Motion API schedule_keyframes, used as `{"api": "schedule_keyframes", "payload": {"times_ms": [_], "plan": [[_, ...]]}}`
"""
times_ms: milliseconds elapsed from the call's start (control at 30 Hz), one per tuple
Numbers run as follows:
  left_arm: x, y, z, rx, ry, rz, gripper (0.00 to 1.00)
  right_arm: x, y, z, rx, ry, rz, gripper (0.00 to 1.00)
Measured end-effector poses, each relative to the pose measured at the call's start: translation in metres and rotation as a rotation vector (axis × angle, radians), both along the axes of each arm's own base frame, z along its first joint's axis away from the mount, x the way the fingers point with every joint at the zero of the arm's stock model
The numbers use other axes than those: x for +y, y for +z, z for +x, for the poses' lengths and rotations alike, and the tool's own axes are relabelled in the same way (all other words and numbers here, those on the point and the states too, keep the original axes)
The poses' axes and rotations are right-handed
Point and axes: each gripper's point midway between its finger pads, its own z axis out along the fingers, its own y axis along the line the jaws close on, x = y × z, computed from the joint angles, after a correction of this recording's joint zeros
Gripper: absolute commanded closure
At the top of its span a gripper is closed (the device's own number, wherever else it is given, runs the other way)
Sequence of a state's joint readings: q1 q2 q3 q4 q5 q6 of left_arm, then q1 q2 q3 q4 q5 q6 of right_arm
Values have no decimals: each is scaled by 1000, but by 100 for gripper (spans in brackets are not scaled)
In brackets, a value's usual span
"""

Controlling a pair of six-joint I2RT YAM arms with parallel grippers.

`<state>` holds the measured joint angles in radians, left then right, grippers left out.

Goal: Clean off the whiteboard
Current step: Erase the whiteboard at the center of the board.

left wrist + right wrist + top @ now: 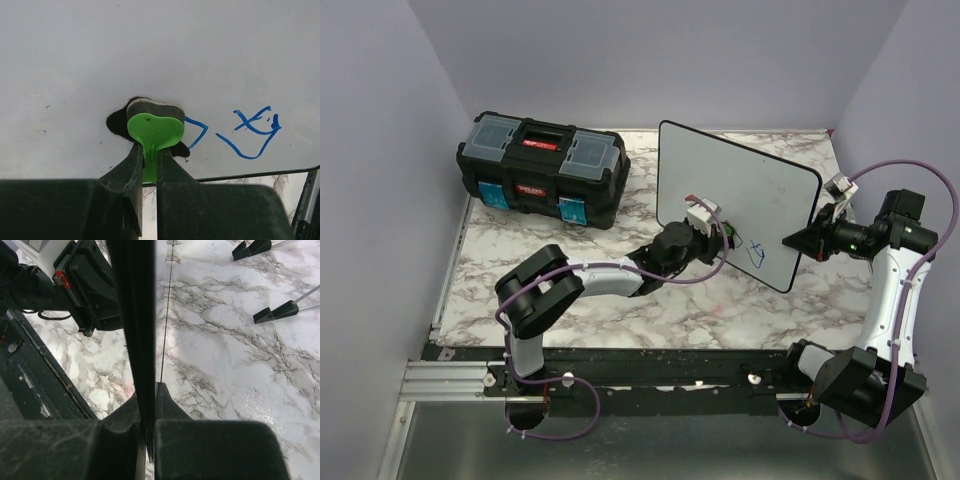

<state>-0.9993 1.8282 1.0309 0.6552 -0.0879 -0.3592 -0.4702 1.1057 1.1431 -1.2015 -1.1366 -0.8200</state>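
The whiteboard stands up off the marble table, tilted. My right gripper is shut on the whiteboard's right edge; in the right wrist view that edge runs up from between the jaws of the right gripper. My left gripper is shut on the stem of a green eraser, and its dark felt pad presses on the whiteboard. Blue marker strokes lie just right of the eraser, near the board's lower edge. From above, the left gripper sits left of those blue strokes.
A black toolbox with blue latches stands at the back left of the marble table. Two black board feet show behind the board in the right wrist view. Purple walls close in on three sides.
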Motion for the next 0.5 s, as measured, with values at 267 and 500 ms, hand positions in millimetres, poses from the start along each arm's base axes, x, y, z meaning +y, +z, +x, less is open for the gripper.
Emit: {"api": "schedule_keyframes", "payload": {"times_ms": [267, 500], "plan": [[-8, -3, -6, 1, 6, -45, 100, -1, -1, 1, -5, -2, -9, 99], [-10, -1, -6, -47, 31, 8, 100, -2, 0, 1, -7, -3, -10, 99]]}}
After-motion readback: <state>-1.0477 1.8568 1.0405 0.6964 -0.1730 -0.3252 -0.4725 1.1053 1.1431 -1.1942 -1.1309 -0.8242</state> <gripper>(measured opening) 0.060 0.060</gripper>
